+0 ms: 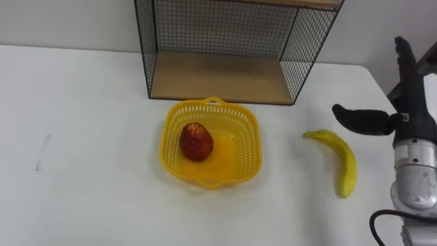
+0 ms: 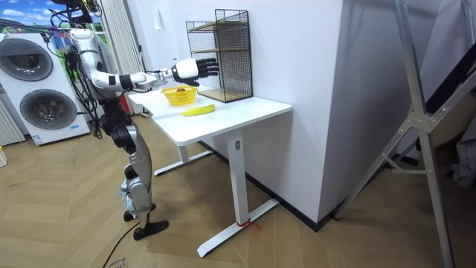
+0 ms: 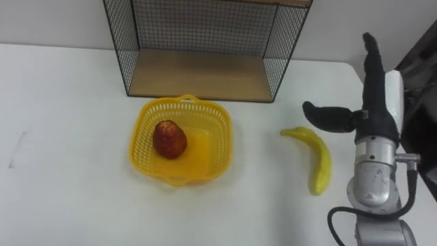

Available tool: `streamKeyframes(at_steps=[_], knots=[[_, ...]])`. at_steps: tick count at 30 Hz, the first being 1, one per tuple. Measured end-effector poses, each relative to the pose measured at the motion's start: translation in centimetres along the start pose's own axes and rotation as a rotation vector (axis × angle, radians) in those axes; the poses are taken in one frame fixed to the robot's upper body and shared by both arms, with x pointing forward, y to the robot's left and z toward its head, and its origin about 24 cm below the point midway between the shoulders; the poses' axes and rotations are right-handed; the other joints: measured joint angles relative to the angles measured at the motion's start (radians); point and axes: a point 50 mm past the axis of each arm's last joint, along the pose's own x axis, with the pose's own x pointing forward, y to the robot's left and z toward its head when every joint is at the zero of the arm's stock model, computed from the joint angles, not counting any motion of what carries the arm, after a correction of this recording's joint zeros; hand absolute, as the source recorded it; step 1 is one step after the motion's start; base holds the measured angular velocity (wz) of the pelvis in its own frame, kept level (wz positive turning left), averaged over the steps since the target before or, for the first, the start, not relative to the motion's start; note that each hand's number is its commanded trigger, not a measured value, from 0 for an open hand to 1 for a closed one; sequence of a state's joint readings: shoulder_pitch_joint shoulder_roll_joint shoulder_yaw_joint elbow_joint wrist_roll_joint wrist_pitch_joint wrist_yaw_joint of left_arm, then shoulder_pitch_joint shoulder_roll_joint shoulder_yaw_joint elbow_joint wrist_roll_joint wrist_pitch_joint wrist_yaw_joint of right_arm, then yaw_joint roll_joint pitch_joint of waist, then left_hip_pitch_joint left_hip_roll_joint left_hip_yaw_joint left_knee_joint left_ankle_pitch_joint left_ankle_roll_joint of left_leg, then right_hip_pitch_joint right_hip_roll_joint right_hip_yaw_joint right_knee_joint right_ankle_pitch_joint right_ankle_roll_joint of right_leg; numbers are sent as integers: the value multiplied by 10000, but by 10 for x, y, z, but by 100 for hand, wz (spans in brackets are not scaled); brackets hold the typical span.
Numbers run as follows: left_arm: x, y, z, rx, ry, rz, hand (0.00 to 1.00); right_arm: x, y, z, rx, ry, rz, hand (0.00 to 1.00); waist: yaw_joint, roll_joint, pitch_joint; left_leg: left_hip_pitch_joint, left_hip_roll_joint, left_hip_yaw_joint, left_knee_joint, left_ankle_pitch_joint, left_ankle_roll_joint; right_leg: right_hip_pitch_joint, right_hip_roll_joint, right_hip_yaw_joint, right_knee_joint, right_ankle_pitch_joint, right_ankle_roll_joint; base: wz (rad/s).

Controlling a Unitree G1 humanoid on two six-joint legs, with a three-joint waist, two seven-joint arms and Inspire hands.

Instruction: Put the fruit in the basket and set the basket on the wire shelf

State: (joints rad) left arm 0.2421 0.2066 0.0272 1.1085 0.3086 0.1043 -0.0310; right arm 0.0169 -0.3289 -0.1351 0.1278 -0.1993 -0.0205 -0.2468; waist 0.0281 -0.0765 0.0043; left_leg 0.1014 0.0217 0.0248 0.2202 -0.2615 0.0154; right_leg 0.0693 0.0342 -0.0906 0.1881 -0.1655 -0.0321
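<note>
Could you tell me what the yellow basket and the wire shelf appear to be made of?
The basket looks like moulded plastic: uniform yellow, slotted walls. The wire shelf seems black metal mesh around a matte, wood-looking board.

The wire shelf (image 1: 218,75) stands at the upper centre of the frame, at the back of the desk (image 1: 89,137). Just below it, at the centre of the frame, the basket (image 1: 254,147) sits on the desk, with a round fruit (image 1: 196,141) lying in its left half. The banana (image 1: 345,164) lies on the desk to the right of the basket, apart from it. The right hand (image 1: 410,102) hangs at the frame's right edge, near the banana's upper end.
</note>
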Motion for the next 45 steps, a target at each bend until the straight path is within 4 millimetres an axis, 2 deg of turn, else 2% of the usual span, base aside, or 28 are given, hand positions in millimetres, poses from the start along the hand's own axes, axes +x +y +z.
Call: streamKeyframes(at_steps=[4, 9, 14, 16, 21, 22, 24, 27, 31, 32, 33, 34, 41, 45], knots=[[0, 1, 0, 2, 77, 17, 0, 2, 2, -8, -46, 377, 81, 0, 16, -89, 42, 36, 2, -11, -3, 17, -18, 28, 4, -7, -4, 8, -16, 0], [-2, 2, -4, -13, 121, 76, 0, 1, 5, -15, 192, 899, 250, 0, 73, -155, 42, 155, -11, 5, -6, 17, -18, 153, 1, 26, -57, 8, -18, 0], [-3, 3, -4, -70, 75, -10, 0, 1, 20, -38, 306, 2154, 1229, 0, 87, -179, 9, 152, -13, 20, 16, 17, -16, 142, -10, 33, -43, 11, -22, 0], [-2, 3, -4, -87, 114, -51, 0, -2, 23, -47, 249, 2629, 1677, 0, 89, -132, -14, 138, -10, 16, 8, 17, -16, 121, -7, 31, -36, 10, -22, 0], [-3, 2, -4, -31, 117, -261, 0, -4, 26, -51, 254, 2837, 2313, 0, 16, 47, -95, 144, -9, -35, 12, 18, -15, 91, -8, 15, -38, 11, -24, 0], [-3, 2, -4, -17, 130, -253, 0, -6, 28, -56, 242, 3078, 2562, 0, 15, 56, -95, 159, -2, -52, 6, 19, -15, 150, -10, -8, -40, 11, -24, 3], [-3, 2, -4, -30, 172, -250, 0, -12, 31, -69, 152, 3682, 3027, 0, 54, 23, -110, 197, 2, -74, -11, 18, -15, 182, -8, 31, -40, 8, -26, 2], [-4, 2, -10, -126, 385, -287, 0, -13, 32, -74, 149, 3877, 3551, 0, 17, -18, -88, 180, 0, -48, 0, 19, -15, 181, -3, 59, -50, 8, -27, 0], [-4, 6, -14, -301, 549, -229, 0, -13, 35, -87, -60, 4435, 4046, 0, 55, -198, -112, 362, -30, -123, 24, 15, -13, 439, -25, -44, -215, 4, -24, 8], [-4, 6, -14, -287, 549, -231, 0, -13, 35, -88, -87, 4496, 4086, 45, 51, -211, -107, 362, -35, -140, 25, 14, -12, 444, -32, -75, -224, 1, -20, 11], [-4, 6, -12, -272, 512, -256, 0, -11, 35, -88, -146, 4530, 4137, 69, 49, -213, -105, 340, -45, -205, 18, 9, -7, 447, -45, -133, -236, 1, -16, 11], [-3, 7, -11, -243, 488, -256, 0, -12, 34, -91, -176, 4609, 4158, 100, 49, -210, -106, 337, -66, -285, 20, 6, -2, 481, -62, -204, -231, 2, -15, 13], [-3, 7, -10, -174, 540, -254, 0, -11, 23, -103, -665, 5106, 3885, 100, 37, -181, -114, 487, -129, -565, 104, 6, -1, 838, -115, -494, -368, 0, -7, 15], [-3, 8, -10, -68, 585, -207, 0, -9, 13, -107, -846, 5263, 3478, 100, 51, -122, -147, 476, -154, -665, 140, 1, 6, 915, -127, -548, -364, -22, 14, 10]])
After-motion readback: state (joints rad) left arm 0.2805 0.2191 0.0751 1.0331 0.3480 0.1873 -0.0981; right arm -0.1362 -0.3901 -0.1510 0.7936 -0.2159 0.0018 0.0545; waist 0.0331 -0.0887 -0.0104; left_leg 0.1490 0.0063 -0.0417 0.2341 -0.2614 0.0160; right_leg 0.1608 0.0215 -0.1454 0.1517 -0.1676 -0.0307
